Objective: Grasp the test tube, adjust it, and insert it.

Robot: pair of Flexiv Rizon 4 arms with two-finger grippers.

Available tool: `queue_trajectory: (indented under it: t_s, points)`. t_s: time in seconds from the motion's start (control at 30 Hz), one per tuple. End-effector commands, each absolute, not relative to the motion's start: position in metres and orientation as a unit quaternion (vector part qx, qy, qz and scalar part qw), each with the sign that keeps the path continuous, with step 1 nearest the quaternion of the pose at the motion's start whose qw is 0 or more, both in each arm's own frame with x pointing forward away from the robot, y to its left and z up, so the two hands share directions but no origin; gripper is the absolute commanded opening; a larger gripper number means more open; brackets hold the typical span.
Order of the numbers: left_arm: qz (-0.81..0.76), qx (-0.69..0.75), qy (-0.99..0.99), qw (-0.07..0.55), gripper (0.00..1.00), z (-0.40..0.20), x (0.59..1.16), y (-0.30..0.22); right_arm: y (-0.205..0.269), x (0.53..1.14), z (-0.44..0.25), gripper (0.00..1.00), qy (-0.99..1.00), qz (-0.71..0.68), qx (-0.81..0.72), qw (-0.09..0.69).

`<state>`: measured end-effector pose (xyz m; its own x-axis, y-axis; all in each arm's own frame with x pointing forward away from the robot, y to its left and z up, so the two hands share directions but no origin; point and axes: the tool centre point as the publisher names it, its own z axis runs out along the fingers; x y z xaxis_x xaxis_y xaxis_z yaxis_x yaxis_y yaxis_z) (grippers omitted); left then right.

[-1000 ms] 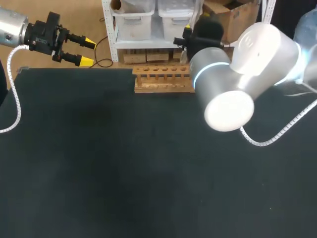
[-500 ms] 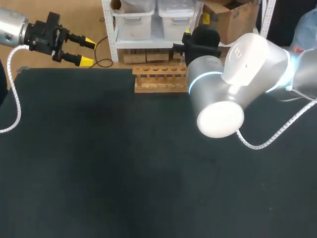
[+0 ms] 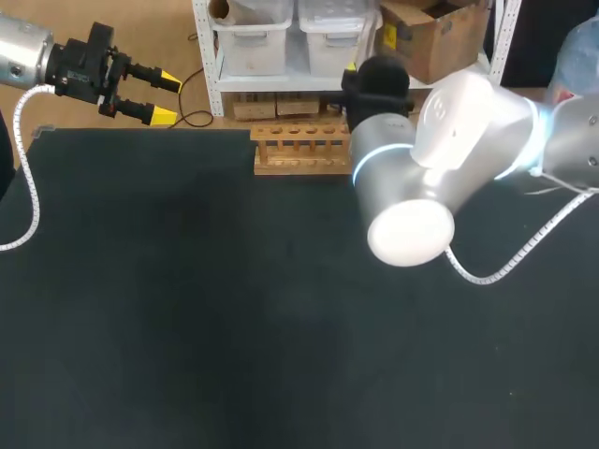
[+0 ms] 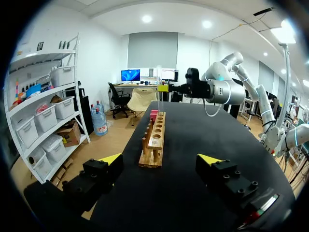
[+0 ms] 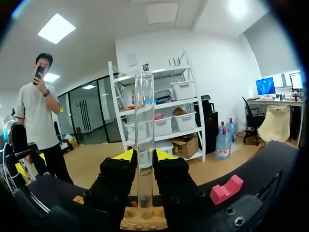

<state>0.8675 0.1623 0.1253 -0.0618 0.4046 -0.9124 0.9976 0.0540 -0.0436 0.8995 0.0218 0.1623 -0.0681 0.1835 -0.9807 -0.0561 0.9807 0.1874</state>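
The right claw [image 5: 144, 157] is closed narrowly on the test tube [image 5: 144, 145]. Its two yellow tips press the tube from either side, a little below the middle. The tube stands upright, with a long bare length above the fingers and a shorter one below. Its lower end hangs over the holes of the wooden rack [image 5: 145, 220]; I cannot tell whether it has entered one. A pink block [image 5: 226, 188] lies beside the rack, apart from it.

The tube looks clear, thin-walled and smooth. I judge it light and stiff, but slippery and easy to crack. A moderate squeeze near mid-length, as here, seems best. A tight pinch or a sideways knock on a hole's rim could break it. A slack grip could let it slide down.

In the head view the rack sits at about twelve o'clock on the dark tabletop [image 3: 187, 299], against its far edge. The left claw [image 4: 159, 162] hangs at about ten o'clock, past the far left corner. Its fingers are spread wide and hold nothing.
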Motion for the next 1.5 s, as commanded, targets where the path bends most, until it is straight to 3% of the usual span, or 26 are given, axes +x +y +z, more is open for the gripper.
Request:
queue_trajectory:
  t_s: [0.03, 1.5]
  points:
    - [-0.388, 0.569, 0.616, 0.382, 1.00, 0.125, 0.869, 0.162, 0.018, 0.899, 0.159, 0.00, 0.712, 0.153, -0.018, 0.685]
    - [-0.388, 0.569, 0.616, 0.382, 1.00, 0.125, 0.869, 0.162, 0.029, 0.901, 0.099, 0.00, 0.725, 0.174, -0.056, 0.664]
